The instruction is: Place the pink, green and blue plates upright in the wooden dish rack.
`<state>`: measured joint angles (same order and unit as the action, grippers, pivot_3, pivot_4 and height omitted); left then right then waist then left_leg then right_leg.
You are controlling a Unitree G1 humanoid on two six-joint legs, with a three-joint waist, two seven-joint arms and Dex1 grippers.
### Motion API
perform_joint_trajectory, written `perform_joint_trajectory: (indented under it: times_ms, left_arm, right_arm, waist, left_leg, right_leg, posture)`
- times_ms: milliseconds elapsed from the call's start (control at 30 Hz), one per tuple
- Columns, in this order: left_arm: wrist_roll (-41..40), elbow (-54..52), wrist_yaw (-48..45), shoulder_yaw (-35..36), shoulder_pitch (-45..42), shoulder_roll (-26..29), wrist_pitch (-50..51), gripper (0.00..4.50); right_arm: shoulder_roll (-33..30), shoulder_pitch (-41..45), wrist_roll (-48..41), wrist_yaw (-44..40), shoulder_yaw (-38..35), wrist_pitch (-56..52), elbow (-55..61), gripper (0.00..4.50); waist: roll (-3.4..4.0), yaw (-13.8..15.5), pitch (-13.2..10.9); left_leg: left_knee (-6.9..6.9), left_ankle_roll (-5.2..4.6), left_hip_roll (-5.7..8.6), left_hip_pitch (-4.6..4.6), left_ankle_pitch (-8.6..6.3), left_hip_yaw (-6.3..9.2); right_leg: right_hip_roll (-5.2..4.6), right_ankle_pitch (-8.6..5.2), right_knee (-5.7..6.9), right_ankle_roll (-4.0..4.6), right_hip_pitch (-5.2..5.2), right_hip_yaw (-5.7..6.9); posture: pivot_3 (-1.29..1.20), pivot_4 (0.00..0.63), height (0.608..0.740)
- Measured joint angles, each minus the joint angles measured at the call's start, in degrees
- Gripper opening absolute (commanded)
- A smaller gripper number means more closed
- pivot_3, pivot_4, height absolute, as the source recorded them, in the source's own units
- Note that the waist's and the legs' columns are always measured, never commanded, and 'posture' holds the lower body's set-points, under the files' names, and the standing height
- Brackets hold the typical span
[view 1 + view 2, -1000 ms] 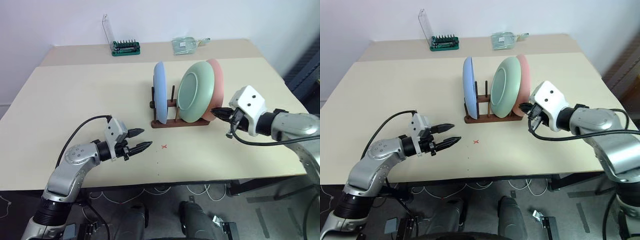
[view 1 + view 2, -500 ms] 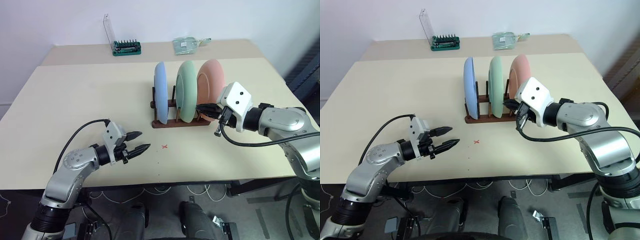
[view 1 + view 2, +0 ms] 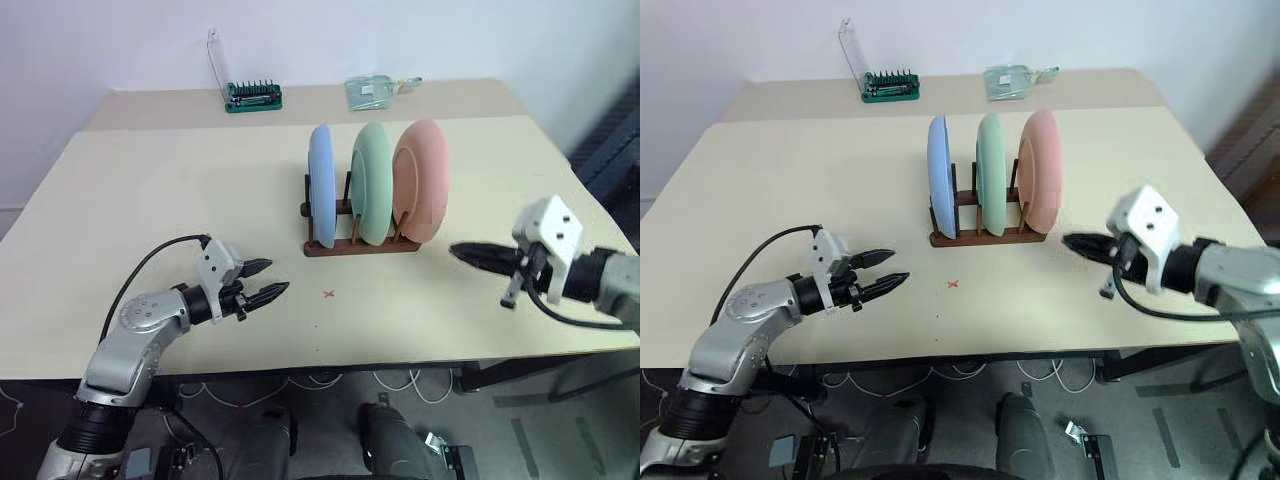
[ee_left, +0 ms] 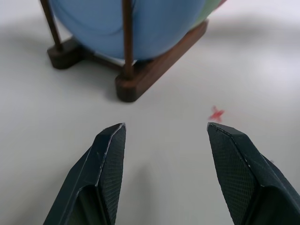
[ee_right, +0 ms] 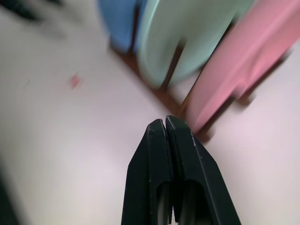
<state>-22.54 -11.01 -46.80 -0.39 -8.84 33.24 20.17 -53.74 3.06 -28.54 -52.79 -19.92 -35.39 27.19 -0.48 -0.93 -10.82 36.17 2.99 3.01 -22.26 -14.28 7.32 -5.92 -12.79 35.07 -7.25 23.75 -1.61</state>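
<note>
Plates (image 3: 375, 195) now all stand upright in the rack (image 3: 360, 245), faces sideways along it. Right gripper (image 3: 462, 252), clenched empty, has withdrawn; left gripper (image 3: 268, 280) gapes.

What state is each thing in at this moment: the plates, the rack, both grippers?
blue plate: upright in the rack, leftmost slot.
green plate: upright, middle slot.
pink plate: upright, rightmost slot.
wooden dish rack: on the table, holding all three plates.
left gripper: open, empty, above the table.
right gripper: shut, empty, clear of the pink plate.
</note>
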Motion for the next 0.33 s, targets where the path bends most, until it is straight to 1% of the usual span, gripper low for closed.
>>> perform_joint_trajectory:
  times_ms: [100, 167, 333]
  left_arm:
    - [1.3, 5.2, 0.4, 2.2, 0.1, 1.0, -3.1, 2.84]
    - [2.4, 8.0, 0.9, 3.8, 0.0, 1.5, -4.7, 2.84]
    - [3.4, 12.3, 0.9, 6.1, 0.3, 2.4, -6.8, 2.84]
  right_arm:
    - [3.9, -1.7, 4.5, 3.6, -0.2, 5.7, -7.6, 0.05]
    - [6.0, -1.8, 5.5, 4.9, -0.1, 7.6, -10.7, 0.05]
    - [7.8, -2.8, 8.4, 5.9, 1.8, 12.4, -14.6, 0.05]
  waist:
    - [-0.06, 0.0, 0.0]
    - [-0.02, 0.1, 0.0]
    - [-0.03, 0.3, 0.0]
  left_leg:
    - [-0.02, 0.0, -0.03, 0.11, 0.0, 0.0]
    - [-0.03, 0.0, -0.02, 0.09, 0.0, 0.0]
    - [-0.01, 0.0, 0.01, 0.06, 0.0, 0.02]
  right_leg:
    - [0.03, -0.03, 0.0, 0.06, -0.08, 0.01]
    - [0.02, -0.02, -0.01, 0.03, -0.07, 0.0]
    - [0.0, 0.05, -0.02, -0.09, -0.07, 0.0]
  posture:
    - [0.0, 0.15, 0.74]
    - [0.0, 0.15, 0.74]
    - [0.0, 0.15, 0.74]
